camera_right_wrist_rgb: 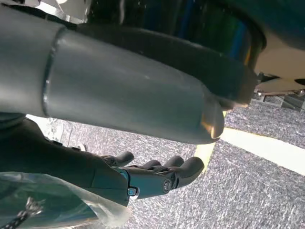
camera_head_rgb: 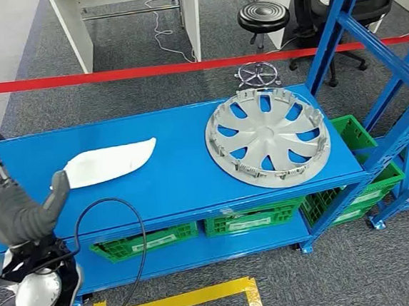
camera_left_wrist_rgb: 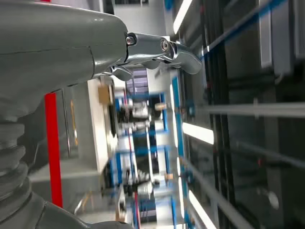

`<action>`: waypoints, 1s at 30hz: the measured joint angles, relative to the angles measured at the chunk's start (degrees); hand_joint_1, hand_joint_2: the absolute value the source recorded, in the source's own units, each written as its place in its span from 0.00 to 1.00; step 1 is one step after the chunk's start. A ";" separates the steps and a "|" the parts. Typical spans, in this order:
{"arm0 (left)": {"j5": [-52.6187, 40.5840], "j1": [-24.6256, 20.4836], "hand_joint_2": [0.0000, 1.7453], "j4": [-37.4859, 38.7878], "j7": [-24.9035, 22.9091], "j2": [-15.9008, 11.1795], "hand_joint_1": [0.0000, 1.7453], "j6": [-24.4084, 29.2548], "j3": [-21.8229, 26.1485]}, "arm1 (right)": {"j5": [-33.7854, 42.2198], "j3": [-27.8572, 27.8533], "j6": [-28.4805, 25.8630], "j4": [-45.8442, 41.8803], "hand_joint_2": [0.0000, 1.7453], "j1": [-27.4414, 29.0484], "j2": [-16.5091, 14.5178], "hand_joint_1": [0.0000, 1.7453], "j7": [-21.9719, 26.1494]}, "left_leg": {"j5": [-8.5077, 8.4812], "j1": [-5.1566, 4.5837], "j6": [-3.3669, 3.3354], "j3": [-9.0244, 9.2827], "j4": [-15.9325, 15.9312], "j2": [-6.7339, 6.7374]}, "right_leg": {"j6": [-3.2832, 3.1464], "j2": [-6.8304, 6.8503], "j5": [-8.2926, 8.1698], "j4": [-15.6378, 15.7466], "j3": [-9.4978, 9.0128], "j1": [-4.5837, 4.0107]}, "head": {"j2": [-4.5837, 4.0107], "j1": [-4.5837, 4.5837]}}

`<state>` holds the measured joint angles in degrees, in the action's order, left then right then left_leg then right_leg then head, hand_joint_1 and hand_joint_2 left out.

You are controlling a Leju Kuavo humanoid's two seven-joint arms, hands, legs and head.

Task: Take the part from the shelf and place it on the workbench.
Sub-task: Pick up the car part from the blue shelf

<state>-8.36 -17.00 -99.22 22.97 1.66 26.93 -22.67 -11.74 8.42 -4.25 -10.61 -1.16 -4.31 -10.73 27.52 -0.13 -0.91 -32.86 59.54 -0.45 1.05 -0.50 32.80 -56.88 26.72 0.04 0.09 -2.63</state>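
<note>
White part (camera_head_rgb: 109, 163) on blue shelf (camera_head_rgb: 182, 171); hubcap (camera_head_rgb: 267, 136) well apart.

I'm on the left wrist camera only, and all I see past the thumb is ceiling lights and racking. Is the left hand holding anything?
Observer: No. In the head view the left hand is raised at the left end of the blue shelf, fingers apart, holding nothing.
Operator: What's on that shelf?
Observer: A white part lies flat just past the thumb, though I cannot tell if they touch. A silver hubcap lies apart from it at the right end.
Operator: And the right hand?
Observer: In the right wrist view the right hand hangs over grey carpet near a yellow floor line, holding nothing.
</note>
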 joint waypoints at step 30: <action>-14.68 -26.44 0.00 25.75 -12.77 -4.89 0.00 -20.23 -20.30 | -2.14 3.31 6.72 -0.05 0.00 -2.53 0.02 0.00 -2.69 | -0.09 0.00 -0.02 0.00 0.00 0.00 | 0.01 -0.03 -0.10 -0.04 -0.63 -0.01 | 0.00 0.01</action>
<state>-23.04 -43.44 -73.47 10.20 -3.23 6.70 -42.96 -13.88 11.72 2.46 -10.67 -3.70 -4.28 -13.42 27.43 -0.12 -0.93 -32.86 59.54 -0.45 1.06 -0.54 32.70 -56.92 26.09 0.03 0.09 -2.63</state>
